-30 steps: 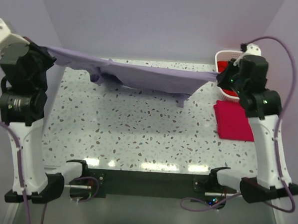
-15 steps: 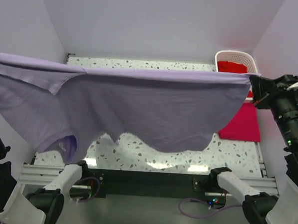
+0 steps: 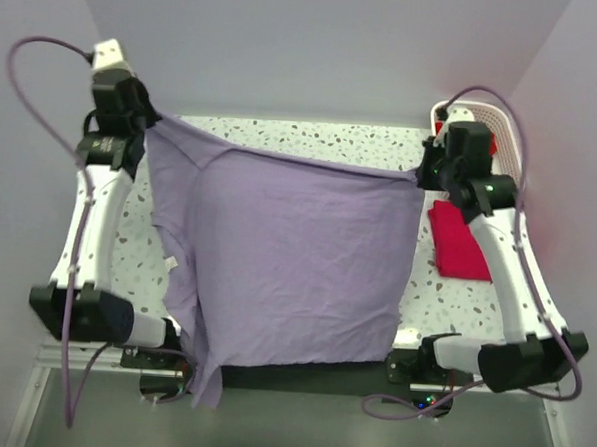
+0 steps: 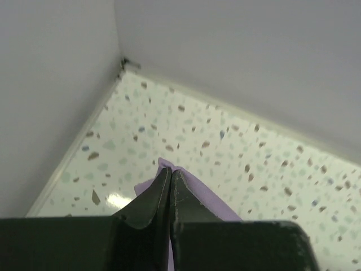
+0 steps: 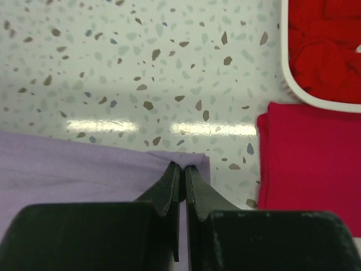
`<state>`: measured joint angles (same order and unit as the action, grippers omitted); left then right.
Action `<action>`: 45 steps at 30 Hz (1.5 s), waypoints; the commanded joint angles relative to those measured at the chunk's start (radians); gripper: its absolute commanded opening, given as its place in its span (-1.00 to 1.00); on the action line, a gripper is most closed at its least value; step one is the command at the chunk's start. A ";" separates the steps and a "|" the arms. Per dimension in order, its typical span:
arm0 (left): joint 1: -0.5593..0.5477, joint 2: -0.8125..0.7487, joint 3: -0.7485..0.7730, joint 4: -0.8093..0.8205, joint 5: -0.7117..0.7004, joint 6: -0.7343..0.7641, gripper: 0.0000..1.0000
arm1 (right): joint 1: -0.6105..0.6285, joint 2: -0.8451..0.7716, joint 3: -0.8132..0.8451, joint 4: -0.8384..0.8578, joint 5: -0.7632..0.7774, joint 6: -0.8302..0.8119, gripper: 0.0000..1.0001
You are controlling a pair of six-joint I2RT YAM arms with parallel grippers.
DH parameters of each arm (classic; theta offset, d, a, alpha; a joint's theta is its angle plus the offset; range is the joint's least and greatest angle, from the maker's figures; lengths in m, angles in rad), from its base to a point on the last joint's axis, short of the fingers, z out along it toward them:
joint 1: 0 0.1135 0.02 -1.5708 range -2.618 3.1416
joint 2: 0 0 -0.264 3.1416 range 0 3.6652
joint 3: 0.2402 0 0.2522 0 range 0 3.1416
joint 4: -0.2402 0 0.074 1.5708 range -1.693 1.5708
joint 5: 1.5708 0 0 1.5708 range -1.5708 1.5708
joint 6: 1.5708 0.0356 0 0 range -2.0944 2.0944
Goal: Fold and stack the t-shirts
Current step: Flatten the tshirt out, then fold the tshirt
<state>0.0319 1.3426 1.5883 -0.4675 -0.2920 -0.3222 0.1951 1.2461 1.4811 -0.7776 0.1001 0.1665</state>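
— Tabletop [image 3: 283,143] is speckled and boxed in by pale lilac walls; a white basket [image 3: 509,119] and a folded crimson shirt [image 3: 462,247] are seen at the right.
— And the lavender shirt [image 3: 297,253]?
— Half a second back it was stretched wide; now it is hung narrower between the arms. A top corner is clamped tight by the left gripper [image 4: 170,171], the other by the right gripper [image 5: 181,167].

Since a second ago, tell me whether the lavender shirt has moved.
Yes. The lavender shirt spread toward the camera: then level with the basket, now draped past the table near edge.
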 commanded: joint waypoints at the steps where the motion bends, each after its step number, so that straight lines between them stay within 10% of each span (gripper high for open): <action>1: 0.010 0.135 -0.077 0.136 0.085 -0.018 -0.94 | -0.006 0.086 -0.134 0.261 0.059 -0.002 -1.00; 10: 0.003 0.648 0.051 0.208 0.274 -0.097 -1.00 | -0.029 0.568 -0.099 0.534 0.109 -0.050 -1.00; 25: 0.005 0.928 0.407 0.095 0.326 -0.118 -1.00 | -0.137 0.923 0.223 0.489 0.007 -0.042 -1.00; 45: 0.006 0.631 0.191 -0.031 0.350 -0.239 -1.00 | -0.178 0.822 0.222 0.359 -0.039 -0.005 -1.00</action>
<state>0.0319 2.1418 1.8225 -0.4839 0.0708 -0.5156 0.0257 2.2021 1.7218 -0.3889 0.0589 0.1570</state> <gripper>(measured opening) 0.015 0.034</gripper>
